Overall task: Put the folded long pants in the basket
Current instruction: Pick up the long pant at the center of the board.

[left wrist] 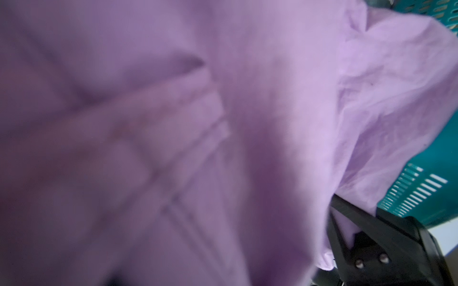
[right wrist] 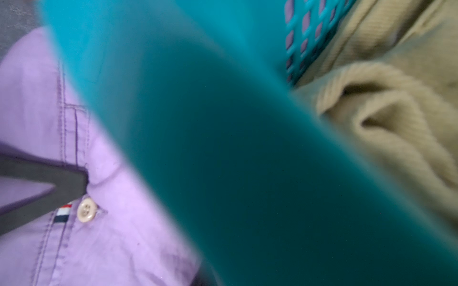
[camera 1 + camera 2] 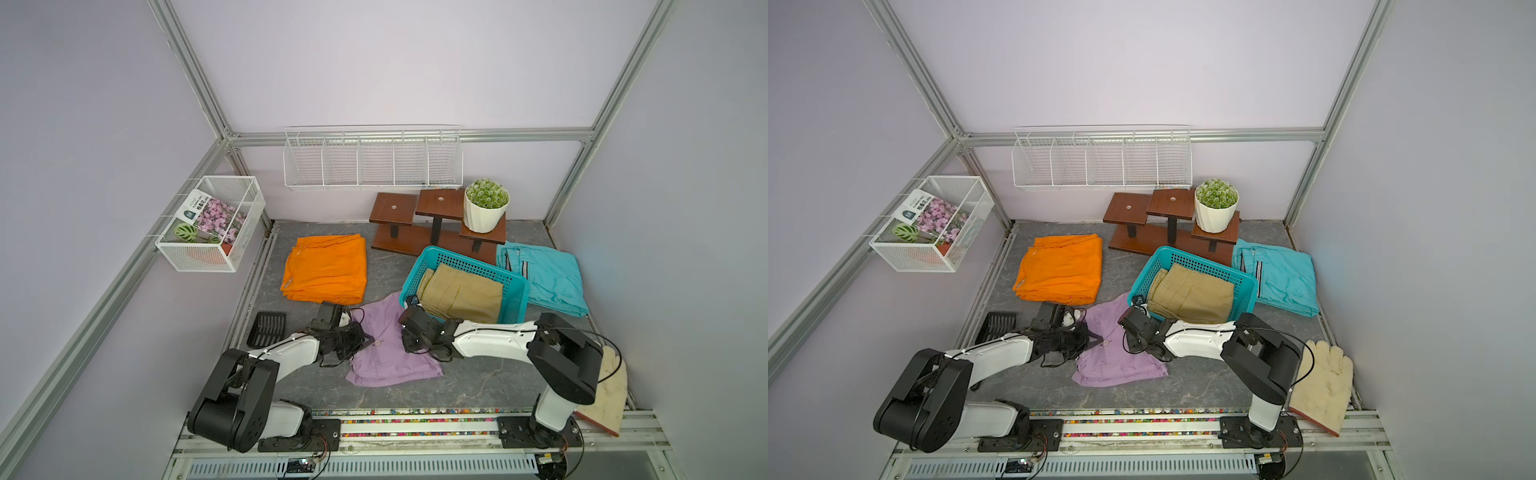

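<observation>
Grey tabletop (image 3: 478, 386), left hand (image 3: 368, 337) pinching lilac pants (image 3: 390, 357), right hand (image 3: 410, 302) gripping them too

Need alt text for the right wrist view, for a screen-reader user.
A blurred turquoise basket wall fills the middle of the view, very close to the camera. On one side lie the lilac pants, with a pale button and a dark gripper finger over them; on the other, the tan pants sit inside the basket.
</observation>
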